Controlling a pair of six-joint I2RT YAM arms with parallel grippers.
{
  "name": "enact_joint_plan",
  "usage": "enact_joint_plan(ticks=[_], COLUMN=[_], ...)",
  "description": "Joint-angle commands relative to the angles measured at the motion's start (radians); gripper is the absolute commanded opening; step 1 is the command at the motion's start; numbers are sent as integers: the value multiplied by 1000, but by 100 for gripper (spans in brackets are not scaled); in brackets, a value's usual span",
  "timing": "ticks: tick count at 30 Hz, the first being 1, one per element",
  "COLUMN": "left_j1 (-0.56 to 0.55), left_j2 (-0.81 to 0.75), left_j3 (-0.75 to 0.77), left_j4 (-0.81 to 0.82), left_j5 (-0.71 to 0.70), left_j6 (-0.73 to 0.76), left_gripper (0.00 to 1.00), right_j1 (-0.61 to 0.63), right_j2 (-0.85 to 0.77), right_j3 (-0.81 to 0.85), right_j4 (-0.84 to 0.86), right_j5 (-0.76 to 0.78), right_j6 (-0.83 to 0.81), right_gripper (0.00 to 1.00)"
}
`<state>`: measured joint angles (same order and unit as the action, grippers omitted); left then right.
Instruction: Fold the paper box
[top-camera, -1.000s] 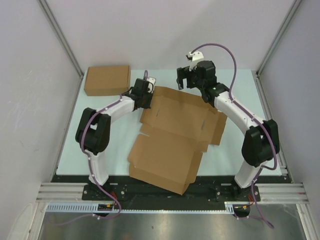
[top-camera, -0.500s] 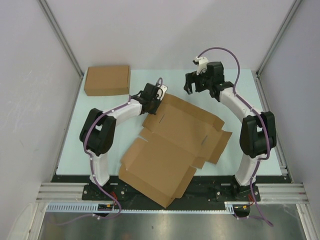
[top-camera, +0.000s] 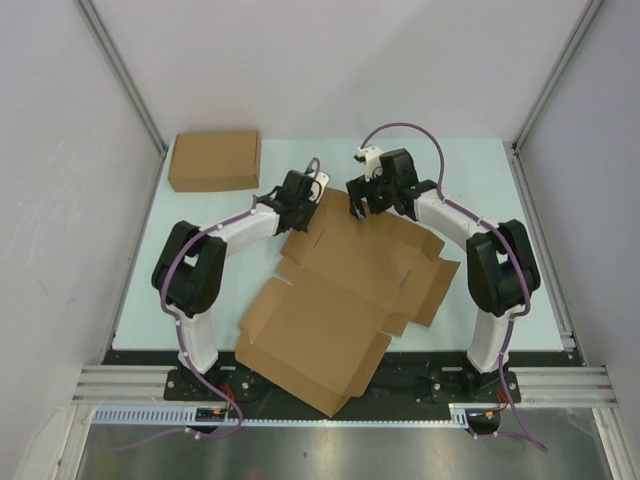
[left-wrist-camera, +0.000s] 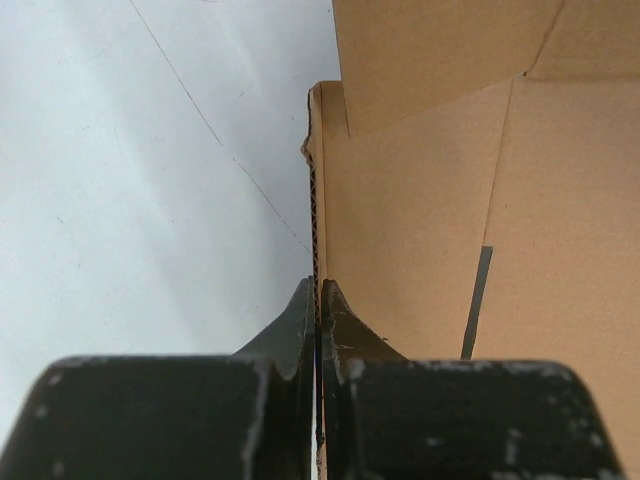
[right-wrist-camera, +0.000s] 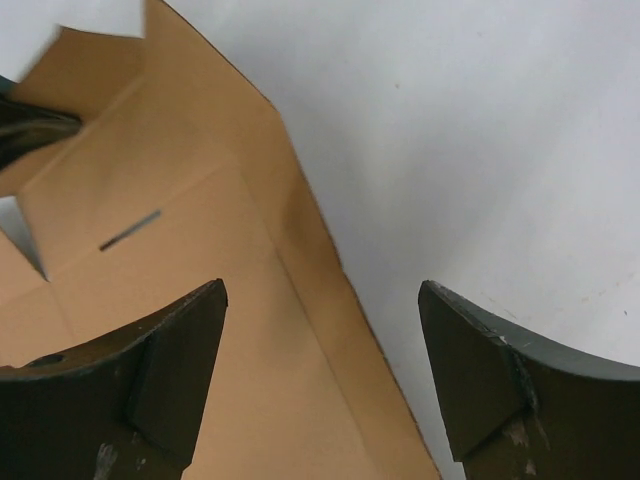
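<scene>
Because it is not folded yet, the paper box (top-camera: 335, 290), a flat brown cardboard cut-out sheet with flaps, lies spread out in the middle of the pale green worktop (top-camera: 490, 180). The left end effector (left-wrist-camera: 317, 300) is pinched tight on the sheet's far left edge, probably to keep it from sliding. The right end effector (right-wrist-camera: 320, 370) hangs wide apart over the far edge, holding nothing, likely ready to grab it.
</scene>
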<state>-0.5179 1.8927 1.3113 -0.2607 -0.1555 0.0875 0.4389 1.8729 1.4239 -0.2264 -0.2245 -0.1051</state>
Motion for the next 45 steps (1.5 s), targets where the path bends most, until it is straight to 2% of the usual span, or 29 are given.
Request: enact_joint_plan(ticks=[1, 5, 6, 8, 11, 13, 14, 15, 17, 20, 21, 22, 26, 27, 30, 32, 35, 40, 43, 44, 45], left_j1=[-2, -2, -2, -1, 1, 5, 7, 9, 12, 16, 18, 18, 28, 33, 44, 50, 61, 68, 88, 94, 107], left_j2=[-67, -81, -83, -86, -95, -102, -104, -106, -112, -115, -115, -113, -147, -161, -251, -285, -345, -377, -333, -317, -288], left_j3=[-20, -32, -34, -34, -34, -34, -34, -34, -37, -26, -18, 0, 11, 8, -27, -47, -63, -96, -83, -75, -64], left_j4=[38, 51, 57, 58, 70, 81, 84, 90, 97, 84, 63, 49, 9, 8, 35, 43, 57, 153, 195, 201, 216], left_j5=[-13, -9, -9, -9, 0, 11, 26, 31, 31, -7, -22, -36, -91, -108, -142, -141, -98, 143, 267, 295, 315], left_j6=[-25, -43, -46, -55, -69, -80, -81, -109, -118, -141, -150, -153, -173, -181, -198, -215, -247, -295, -350, -386, -403], left_gripper=[0, 0, 0, 0, 0, 0, 0, 0, 0, 7, 16, 20, 34, 43, 59, 63, 62, 55, 36, 21, 14], right_j1=[-12, -8, -8, -6, -3, 1, 3, 6, 15, 32, 44, 47, 76, 80, 92, 98, 96, 96, 96, 100, 101], right_j2=[6, 12, 14, 12, 17, 20, 20, 20, 11, -10, -15, -21, -41, -47, -60, -67, -86, -113, -129, -133, -138], right_j3=[-6, -11, -11, -14, -13, -13, -13, -13, -13, -11, -11, -11, -13, -11, -13, -13, -11, -11, -14, -17, -22], right_j4=[-4, -7, -7, -7, -8, -10, -11, -13, -14, -21, -24, -27, -39, -40, -44, -44, -41, -60, -85, -90, -90], right_j5=[43, 45, 34, 25, -1, -9, -10, -12, 0, 28, 54, 66, 131, 154, 188, 208, 215, 191, 157, 155, 154], right_j6=[2, 10, 12, 13, 15, 16, 16, 15, 15, 15, 13, 13, 10, 7, -4, -16, -33, -35, -18, -15, -12], right_gripper=[80, 63, 54, 47, 41, 31, 25, 13, 0, 0, 0, 0, 0, 0, 0, 0, 0, 0, 0, 0, 0])
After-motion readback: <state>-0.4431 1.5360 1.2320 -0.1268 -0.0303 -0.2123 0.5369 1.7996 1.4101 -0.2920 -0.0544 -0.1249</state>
